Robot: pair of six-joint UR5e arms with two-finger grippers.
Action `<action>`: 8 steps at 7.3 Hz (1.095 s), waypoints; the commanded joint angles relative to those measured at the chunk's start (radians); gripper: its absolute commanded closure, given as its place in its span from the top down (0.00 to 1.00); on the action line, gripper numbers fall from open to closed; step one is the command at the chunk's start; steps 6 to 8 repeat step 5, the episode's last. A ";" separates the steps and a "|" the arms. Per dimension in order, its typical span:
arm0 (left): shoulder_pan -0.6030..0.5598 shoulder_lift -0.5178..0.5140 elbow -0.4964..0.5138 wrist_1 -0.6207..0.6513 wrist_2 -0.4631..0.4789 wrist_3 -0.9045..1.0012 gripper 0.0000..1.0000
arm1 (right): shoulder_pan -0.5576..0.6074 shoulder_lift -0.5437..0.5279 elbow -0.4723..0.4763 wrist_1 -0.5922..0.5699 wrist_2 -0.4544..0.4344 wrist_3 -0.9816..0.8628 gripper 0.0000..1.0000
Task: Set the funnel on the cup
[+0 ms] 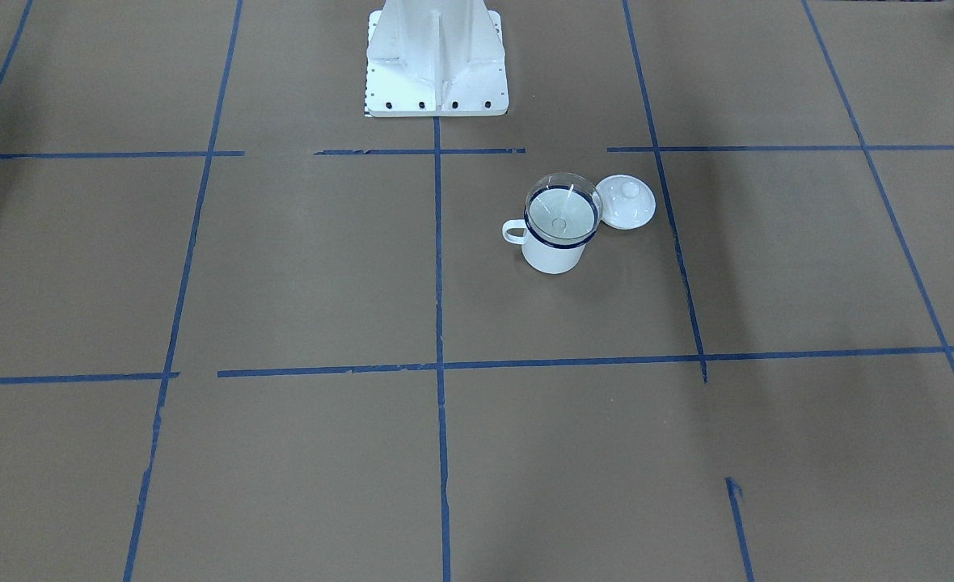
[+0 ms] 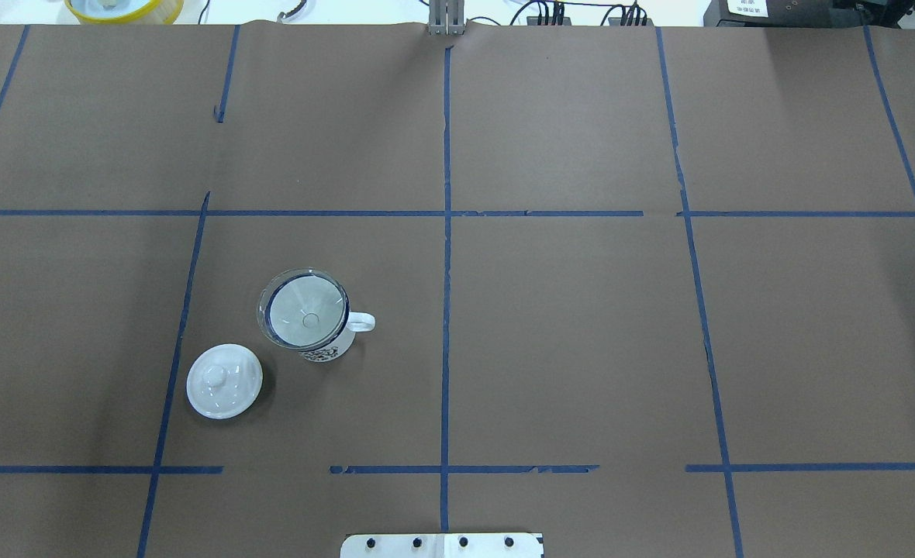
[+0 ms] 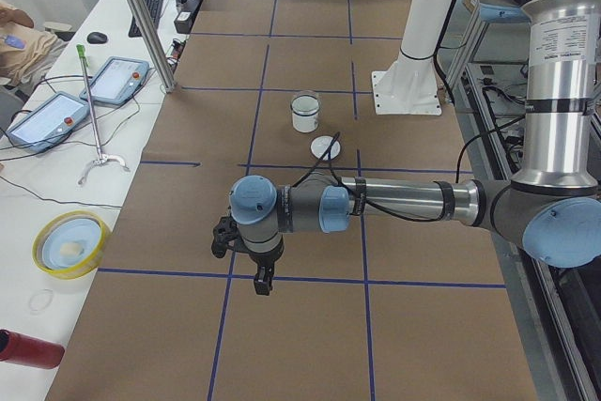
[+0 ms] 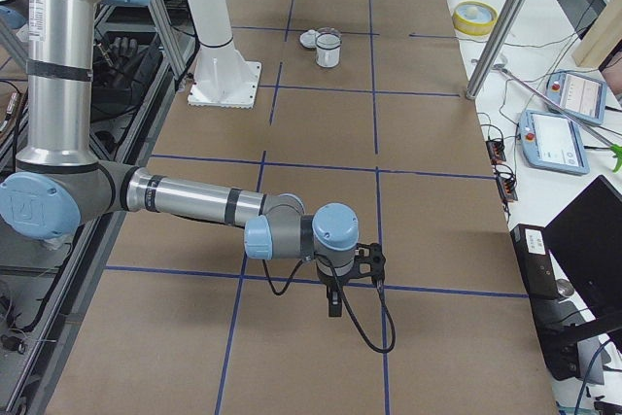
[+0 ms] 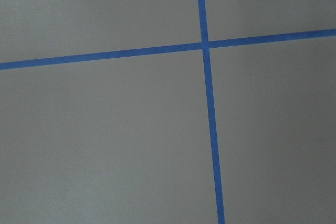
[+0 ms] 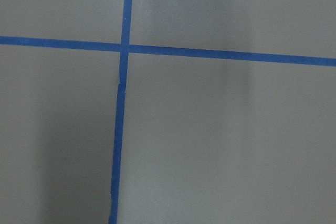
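The clear funnel point(image 1: 563, 212) sits upright in the mouth of the white mug, the cup point(image 1: 554, 257), on the brown table on my left side. The overhead view shows the funnel point(image 2: 305, 318) centred over the cup point(image 2: 329, 353), with the handle pointing toward the table's middle. My left gripper point(image 3: 261, 286) hangs over the table far from the cup point(image 3: 305, 112); I cannot tell whether it is open or shut. My right gripper point(image 4: 333, 308) hangs at the opposite end, far from the cup point(image 4: 329, 49); I cannot tell its state either. Both wrist views show only bare table.
A white domed lid point(image 2: 224, 381) lies beside the cup, on its side nearer my base. The white robot pedestal point(image 1: 436, 65) stands at the table's near edge. A side bench holds a yellow bowl point(image 3: 70, 243), teach pendants point(image 3: 47, 119) and a metal post point(image 3: 141, 16).
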State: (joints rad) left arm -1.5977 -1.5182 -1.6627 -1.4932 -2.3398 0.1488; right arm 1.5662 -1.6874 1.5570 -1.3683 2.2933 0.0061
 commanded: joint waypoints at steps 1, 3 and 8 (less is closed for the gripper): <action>-0.008 0.003 -0.018 0.002 0.000 0.002 1.00 | 0.000 0.000 0.000 0.000 0.000 0.000 1.00; -0.011 -0.004 -0.031 0.055 -0.001 0.043 1.00 | 0.000 0.000 0.000 0.000 0.000 0.000 1.00; -0.011 0.000 -0.025 0.053 -0.004 0.044 1.00 | 0.000 0.000 0.000 0.000 0.000 0.000 1.00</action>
